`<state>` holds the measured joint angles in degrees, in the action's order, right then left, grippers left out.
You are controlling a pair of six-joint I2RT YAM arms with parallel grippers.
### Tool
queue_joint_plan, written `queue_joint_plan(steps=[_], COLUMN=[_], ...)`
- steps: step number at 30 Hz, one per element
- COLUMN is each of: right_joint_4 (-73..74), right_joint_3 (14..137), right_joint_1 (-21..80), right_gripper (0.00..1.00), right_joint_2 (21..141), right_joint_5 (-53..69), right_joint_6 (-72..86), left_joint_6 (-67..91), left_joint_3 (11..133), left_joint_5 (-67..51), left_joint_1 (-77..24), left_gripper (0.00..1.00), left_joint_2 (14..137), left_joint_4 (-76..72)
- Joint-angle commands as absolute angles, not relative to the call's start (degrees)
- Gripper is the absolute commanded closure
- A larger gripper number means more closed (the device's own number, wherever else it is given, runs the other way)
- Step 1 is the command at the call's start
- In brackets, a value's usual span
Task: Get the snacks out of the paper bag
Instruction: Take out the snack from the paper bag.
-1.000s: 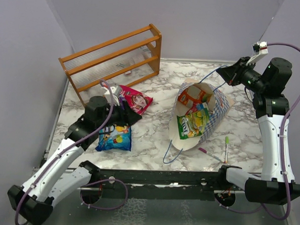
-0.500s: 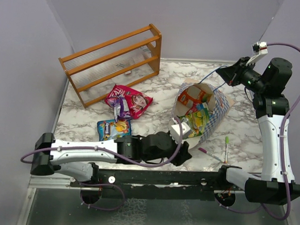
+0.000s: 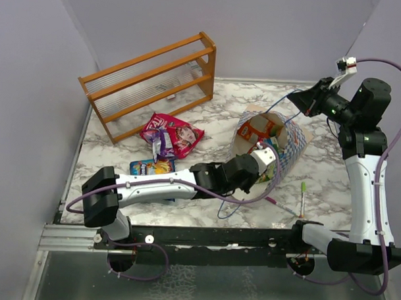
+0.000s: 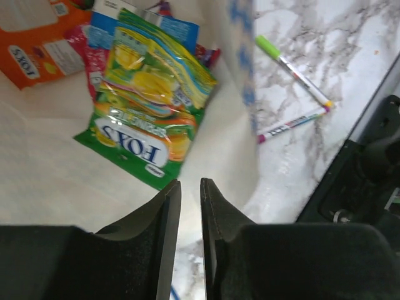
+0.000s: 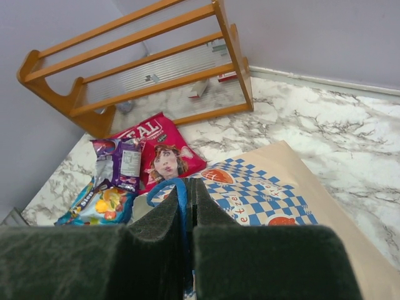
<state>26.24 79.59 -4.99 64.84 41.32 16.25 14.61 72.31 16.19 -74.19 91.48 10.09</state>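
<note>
Reaching across the marble tabletop (image 3: 208,124), my left claw (image 4: 185,187) sits in the mouth of the paper bag (image 3: 289,150) at centre-right, fingers almost together, gripping nothing. A green-yellow snack (image 4: 147,106) and an orange snack (image 4: 37,40) lie inside. My right claw (image 5: 186,212) is clamped on the bag's blue cord handle (image 5: 172,187). Red (image 3: 178,133), purple (image 3: 162,143) and blue (image 3: 150,167) snacks lie left of the bag.

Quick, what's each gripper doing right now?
Left gripper: fingers nearly closed, empty, at the paper bag mouth.
Right gripper: shut on the bag's blue cord handle.
</note>
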Motion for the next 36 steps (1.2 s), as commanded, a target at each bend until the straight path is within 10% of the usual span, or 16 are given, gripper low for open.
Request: queue_joint_plan(steps=[1,25,36], right_joint_4=[26.71,26.09,26.37], right_joint_3=[81.34,82.09,82.35], right_joint_1=[-5.27,-5.27,-5.27], right_gripper=[0.99,0.99,0.99], right_joint_2=[63.44,63.78,64.09], right_joint_5=[42.92,44.78,45.05], right_joint_6=[16.64,17.5,17.41], left_joint_6=[9.71,10.62,10.31], left_joint_3=[74.09,84.23,91.01], left_joint_5=[9.35,0.73,1.19], left_joint_1=[-69.31,-60.5,-57.7], left_gripper=[0.79,0.88,0.54], left_joint_2=[93.01,113.14,120.75], left_joint_4=[8.13,0.79,3.56])
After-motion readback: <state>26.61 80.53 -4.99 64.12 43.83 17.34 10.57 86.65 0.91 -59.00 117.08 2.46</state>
